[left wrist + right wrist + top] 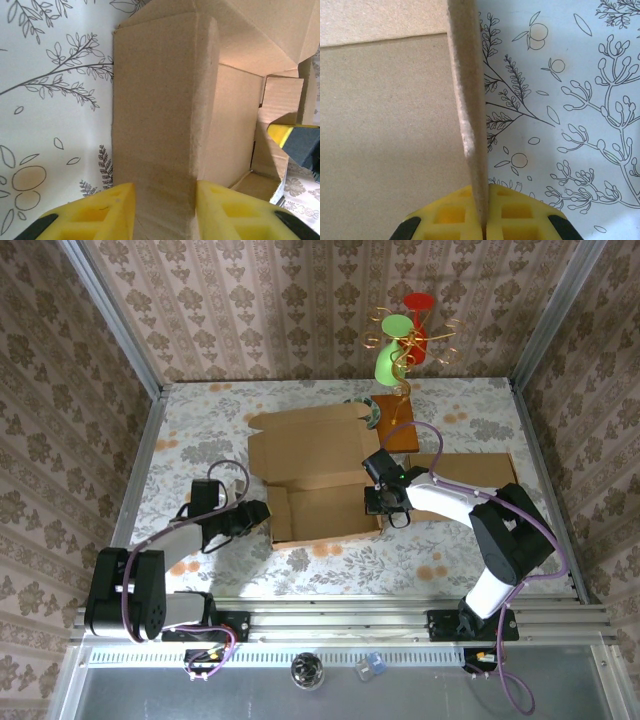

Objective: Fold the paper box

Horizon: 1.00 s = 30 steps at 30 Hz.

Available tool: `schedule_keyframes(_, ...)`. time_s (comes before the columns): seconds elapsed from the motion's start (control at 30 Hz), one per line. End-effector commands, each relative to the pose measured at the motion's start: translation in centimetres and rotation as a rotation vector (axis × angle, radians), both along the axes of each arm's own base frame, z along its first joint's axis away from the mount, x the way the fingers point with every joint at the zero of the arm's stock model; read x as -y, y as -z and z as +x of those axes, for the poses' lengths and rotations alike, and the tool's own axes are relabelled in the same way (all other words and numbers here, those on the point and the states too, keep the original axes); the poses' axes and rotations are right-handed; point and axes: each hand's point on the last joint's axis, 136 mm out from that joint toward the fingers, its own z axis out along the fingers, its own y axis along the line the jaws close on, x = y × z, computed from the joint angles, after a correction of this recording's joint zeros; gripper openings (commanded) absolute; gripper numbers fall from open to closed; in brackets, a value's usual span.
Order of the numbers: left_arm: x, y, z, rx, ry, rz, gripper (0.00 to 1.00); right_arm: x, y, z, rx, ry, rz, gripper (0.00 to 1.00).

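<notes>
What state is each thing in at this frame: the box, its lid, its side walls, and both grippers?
paper box: half folded, open at the top.
lid: open, laid back behind the box.
left wall: raised, doubled over.
right wall: upright, pinched at its edge.
left gripper: part open astride the left wall.
right gripper: shut on the right wall.

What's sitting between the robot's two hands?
The open paper box, in the top view: left hand at one side wall, right hand at the other.
</notes>
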Motion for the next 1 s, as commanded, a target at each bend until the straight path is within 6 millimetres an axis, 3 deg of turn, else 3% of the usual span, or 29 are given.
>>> schedule_keyframes(0.0, 0.1, 1.1, -1.1, -0.044, 0.029, 0.019, 0.38, -0.2, 0.7, 0.1, -0.011, 0.016, -0.010, 0.00)
schedule_keyframes(0.37, 0.8, -0.4, -0.3, 0.015, 0.038, -0.050, 0.40, -0.3, 0.6, 0.1, -0.012, 0.019, -0.005, 0.00)
schedule_keyframes(0.7, 0.5, 1.5, -1.5, -0.058, 0.048, -0.020, 0.33, -0.5, 0.6, 0.2, -0.012, 0.020, -0.001, 0.00)
schedule_keyframes(0.97, -1.0, 3.6, -3.6, -0.152, 0.097, 0.172, 0.31, -0.5, 0.5, 0.2, -0.008, 0.022, -0.004, 0.00)
